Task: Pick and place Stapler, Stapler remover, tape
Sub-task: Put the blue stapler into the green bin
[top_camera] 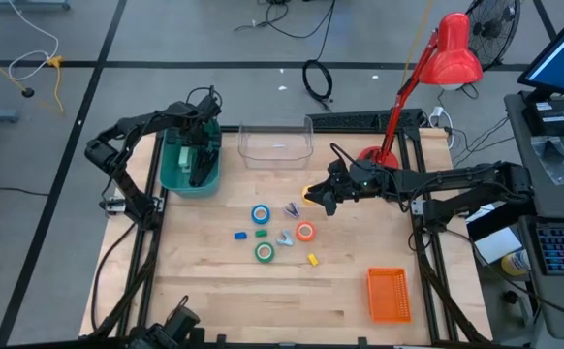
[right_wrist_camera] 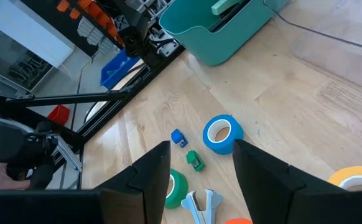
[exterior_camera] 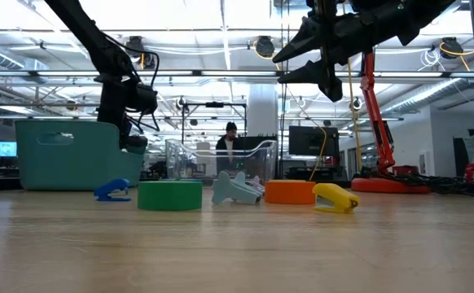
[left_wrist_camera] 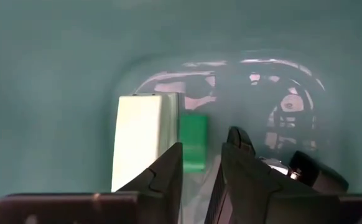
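My left gripper [top_camera: 197, 163] reaches down into the teal bin [top_camera: 173, 173]. Its fingers [left_wrist_camera: 201, 177] stand a little apart just above a pale stapler [left_wrist_camera: 140, 143] with a green part [left_wrist_camera: 193, 140], which lies on the bin's floor. My right gripper [top_camera: 319, 197] hangs open high over the table's middle [exterior_camera: 298, 61] with nothing between its fingers. On the table lie the blue tape [right_wrist_camera: 222, 134], green tape [top_camera: 265, 252], orange tape [top_camera: 305, 231] and yellow tape [right_wrist_camera: 357, 177]. A grey stapler remover and small blue and yellow staplers lie among them.
A clear container [top_camera: 275, 143] stands at the far edge, right of the bin. An orange basket [top_camera: 389, 294] sits near the front right. A red lamp [top_camera: 452, 53] rises at the back right. Bare wood shows at the front left.
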